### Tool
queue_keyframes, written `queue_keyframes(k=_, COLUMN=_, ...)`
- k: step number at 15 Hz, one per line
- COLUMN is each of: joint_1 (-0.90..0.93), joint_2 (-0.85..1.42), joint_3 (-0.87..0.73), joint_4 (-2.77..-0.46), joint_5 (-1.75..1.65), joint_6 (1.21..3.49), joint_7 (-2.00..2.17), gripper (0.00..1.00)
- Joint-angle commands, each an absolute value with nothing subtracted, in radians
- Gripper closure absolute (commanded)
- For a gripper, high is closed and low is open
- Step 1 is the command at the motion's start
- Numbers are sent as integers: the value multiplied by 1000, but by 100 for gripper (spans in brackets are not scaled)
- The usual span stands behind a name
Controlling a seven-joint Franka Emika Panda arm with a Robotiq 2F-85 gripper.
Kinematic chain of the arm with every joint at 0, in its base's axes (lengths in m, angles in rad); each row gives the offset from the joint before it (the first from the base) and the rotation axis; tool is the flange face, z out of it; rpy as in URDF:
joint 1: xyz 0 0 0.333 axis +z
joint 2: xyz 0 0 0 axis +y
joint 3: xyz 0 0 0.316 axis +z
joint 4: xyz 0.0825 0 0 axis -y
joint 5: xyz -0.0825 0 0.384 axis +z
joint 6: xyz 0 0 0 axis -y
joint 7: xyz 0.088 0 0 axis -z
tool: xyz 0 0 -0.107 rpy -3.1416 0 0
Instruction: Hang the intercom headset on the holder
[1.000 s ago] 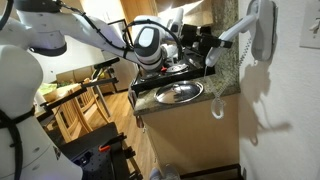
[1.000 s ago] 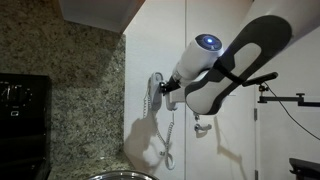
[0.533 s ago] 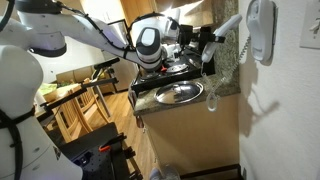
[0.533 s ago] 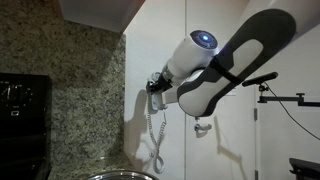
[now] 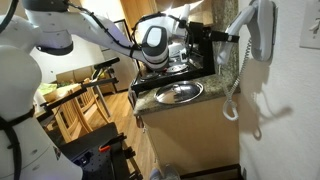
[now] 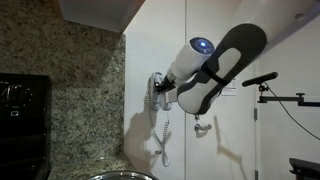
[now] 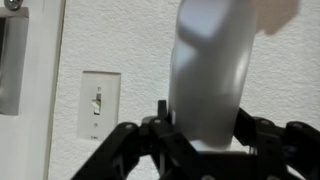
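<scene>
Robotiq's gripper [image 7: 205, 138] is clenching the intercom headset [image 7: 208, 70], holding it upright before the white wall [image 7: 120, 40]. In an exterior view the headset is sitting up against the holder [image 5: 265, 30] on that wall, though whether it is hooked on is unclear. Its coiled cord [image 5: 233, 95] is hanging loose below, and a switch plate [image 7: 98, 105] is showing beside it.

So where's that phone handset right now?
In an exterior view the intercom headset is upper right, gripped by the gripper and up against the holder on the wall, its coiled cord dangling below.
</scene>
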State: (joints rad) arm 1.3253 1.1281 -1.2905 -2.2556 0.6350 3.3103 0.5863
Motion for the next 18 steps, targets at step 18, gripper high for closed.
queue_keyframes(k=18, joint_1=1296, joint_2=1136, joint_3=-1285, joint_4=-2229, joint_5=673, joint_6=3310, joint_7=589, gripper=41)
